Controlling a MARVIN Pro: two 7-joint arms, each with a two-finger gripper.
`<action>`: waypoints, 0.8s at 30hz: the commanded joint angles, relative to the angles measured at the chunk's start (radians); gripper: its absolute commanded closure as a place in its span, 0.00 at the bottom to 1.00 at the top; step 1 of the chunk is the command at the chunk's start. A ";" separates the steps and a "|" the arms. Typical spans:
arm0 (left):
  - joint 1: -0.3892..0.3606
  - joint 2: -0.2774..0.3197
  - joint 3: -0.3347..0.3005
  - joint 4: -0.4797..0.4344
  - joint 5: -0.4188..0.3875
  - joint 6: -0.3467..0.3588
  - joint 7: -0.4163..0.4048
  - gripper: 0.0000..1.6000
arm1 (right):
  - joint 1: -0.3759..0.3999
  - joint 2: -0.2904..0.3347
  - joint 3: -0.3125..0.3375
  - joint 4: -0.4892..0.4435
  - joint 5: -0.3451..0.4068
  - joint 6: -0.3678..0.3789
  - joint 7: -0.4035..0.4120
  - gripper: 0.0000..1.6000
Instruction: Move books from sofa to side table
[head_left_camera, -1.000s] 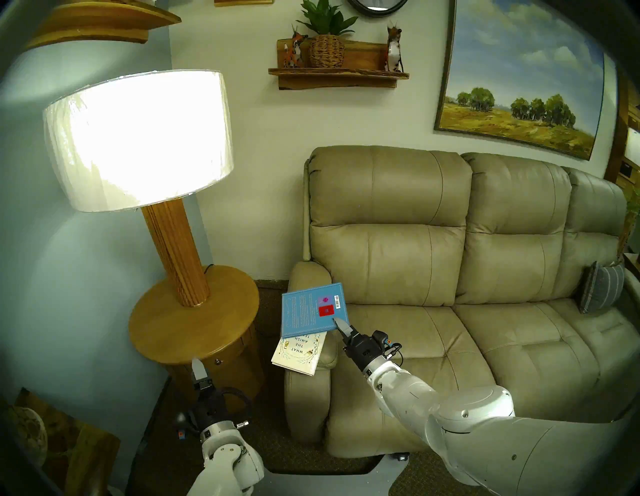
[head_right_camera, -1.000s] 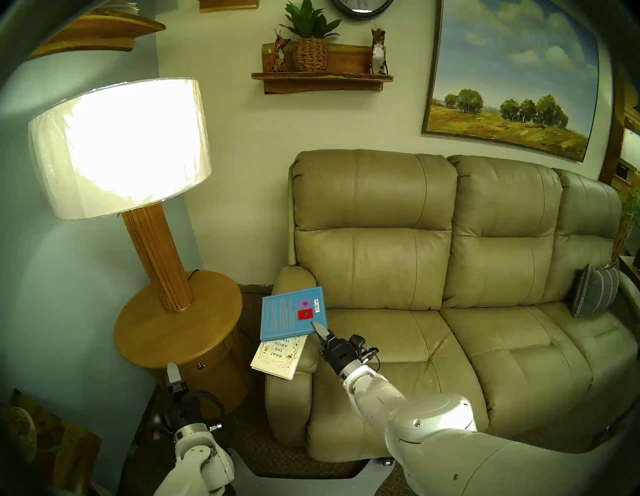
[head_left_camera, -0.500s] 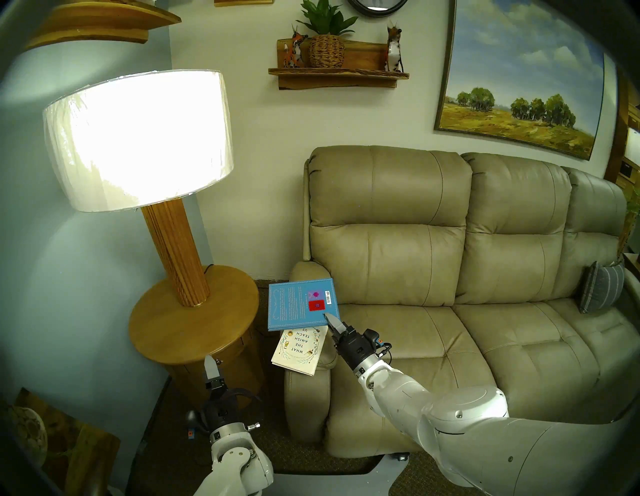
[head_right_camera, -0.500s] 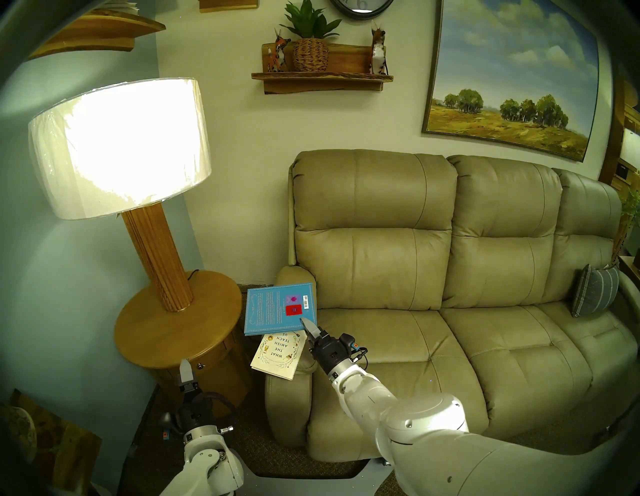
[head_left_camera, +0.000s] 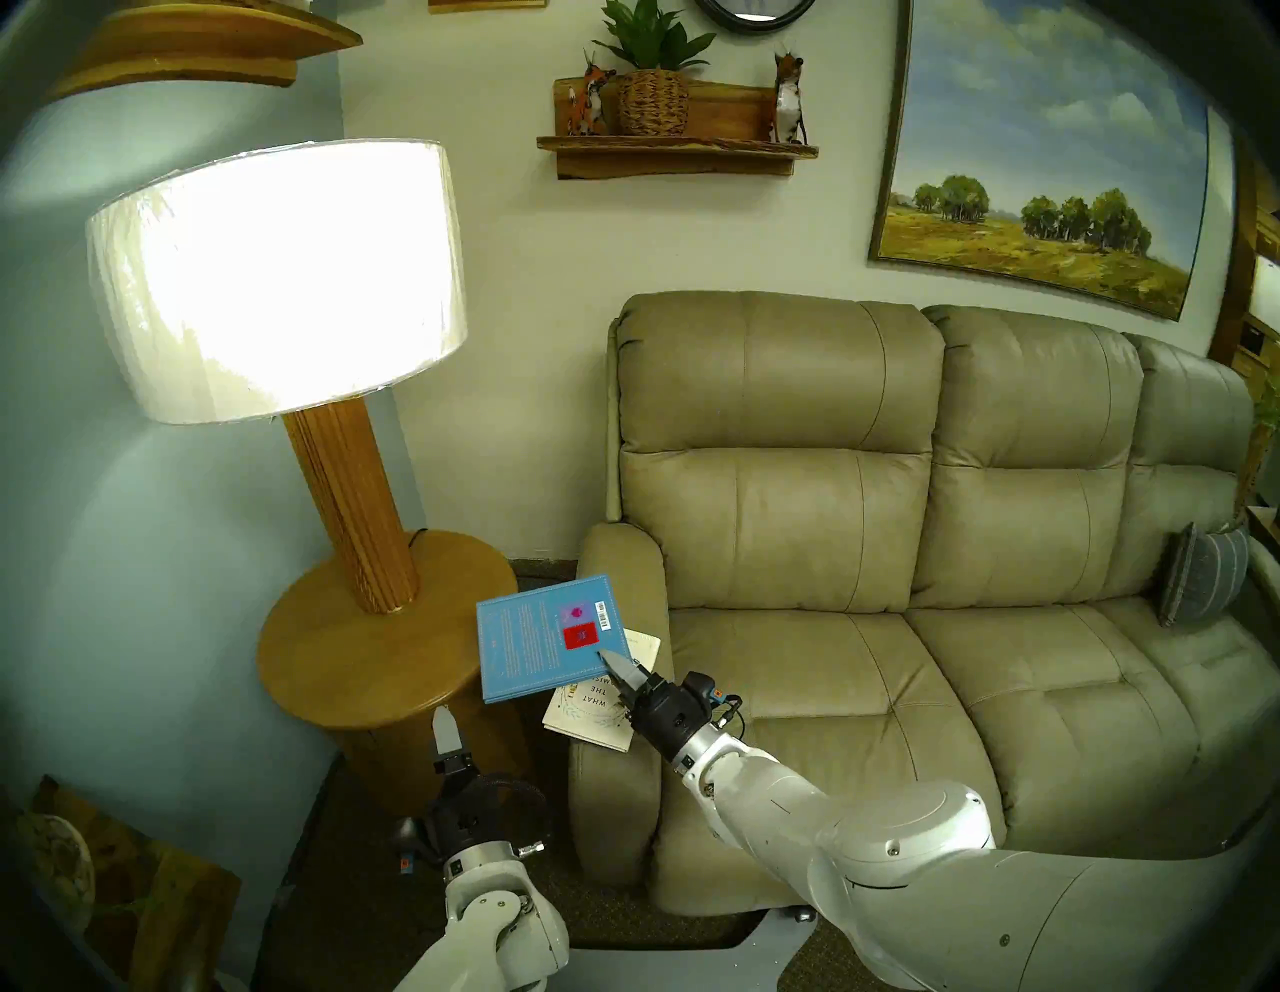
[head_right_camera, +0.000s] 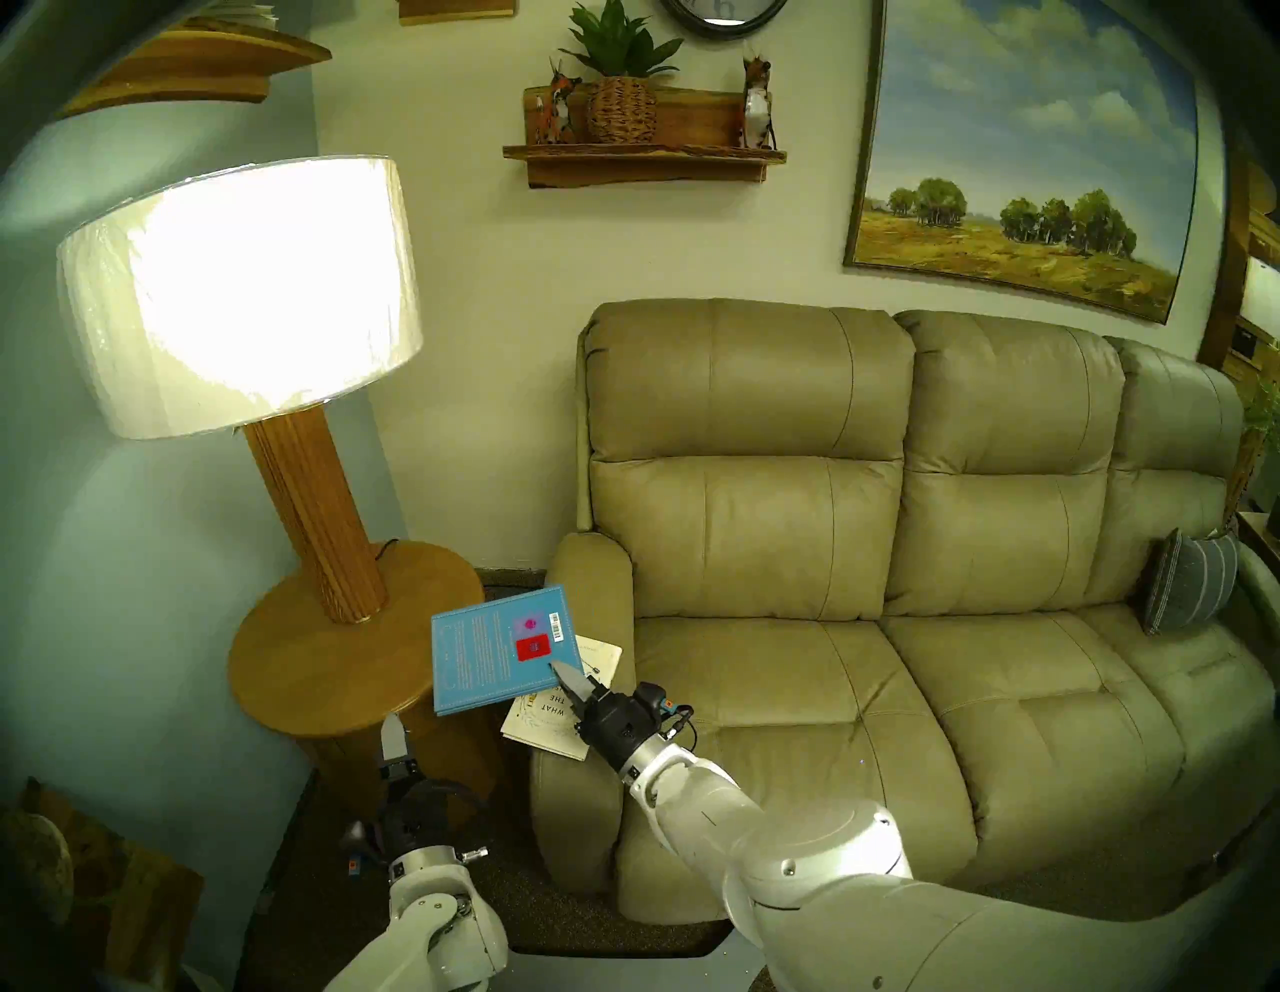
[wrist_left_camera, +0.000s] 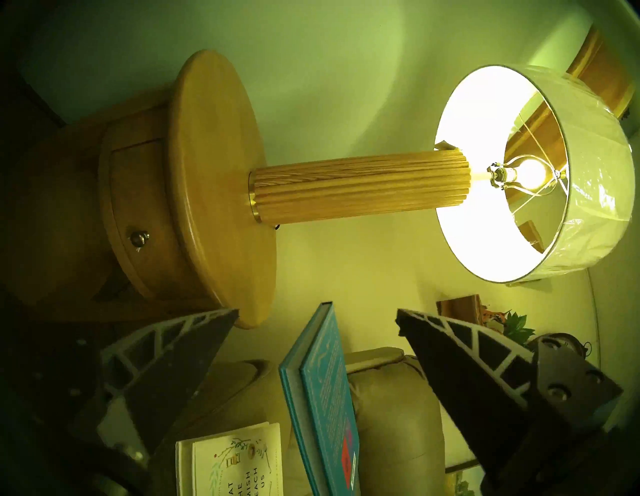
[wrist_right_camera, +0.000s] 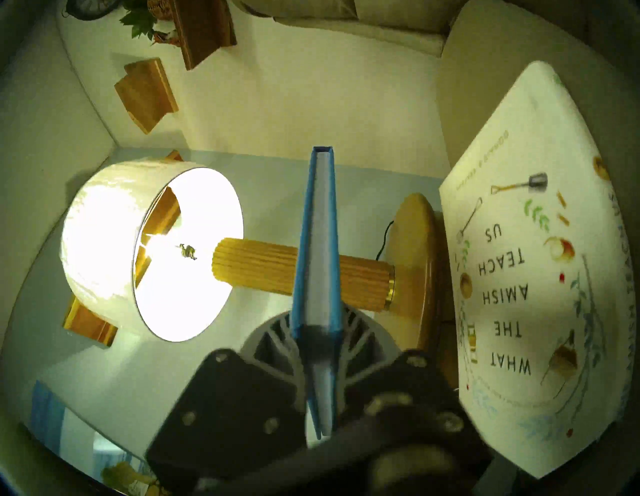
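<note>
The left gripper (head_left_camera: 447, 736) hangs low in front of the side table's drum, its fingers (wrist_left_camera: 166, 350) spread wide with nothing between them; its wrist view looks past them at the light-blue book's edge and the sofa armrest. Just beyond and to its right, the right gripper (head_left_camera: 618, 670) is clenched on the near right corner of the light-blue book (head_left_camera: 550, 637), the book's page edge wedged between its fingers (wrist_right_camera: 277, 341) in the right wrist view. The book is held up in the air, back cover upward with a red sticker (head_left_camera: 580, 636), a pink one and a barcode showing, tilted, and reaching from above the armrest across the gap to overlap the near right edge of the round wooden side table (head_left_camera: 332, 644) in the head views; whether it touches the tabletop cannot be told. Beneath it, the cream book (head_left_camera: 601, 710) titled "What the Amish Teach Us" lies flat on the sofa's left armrest (head_left_camera: 616, 561), its near corner overhanging the armrest's outer side. A lit table lamp (head_left_camera: 277, 277) with a fluted wooden column stands on the far part of the table. The tan leather sofa (head_left_camera: 900, 519) runs off to the right, a grey striped cushion (head_left_camera: 1202, 578) at its far end.
</note>
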 joint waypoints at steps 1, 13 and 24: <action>-0.054 0.017 0.040 0.029 -0.057 -0.029 -0.037 0.00 | -0.003 -0.033 -0.011 -0.002 -0.009 0.009 0.071 1.00; -0.137 -0.003 0.063 0.106 -0.135 -0.067 -0.107 0.00 | -0.030 -0.044 -0.041 -0.002 -0.064 0.036 0.134 1.00; -0.217 -0.041 0.053 0.189 -0.171 -0.104 -0.160 0.00 | -0.050 -0.046 -0.063 -0.002 -0.110 0.056 0.180 1.00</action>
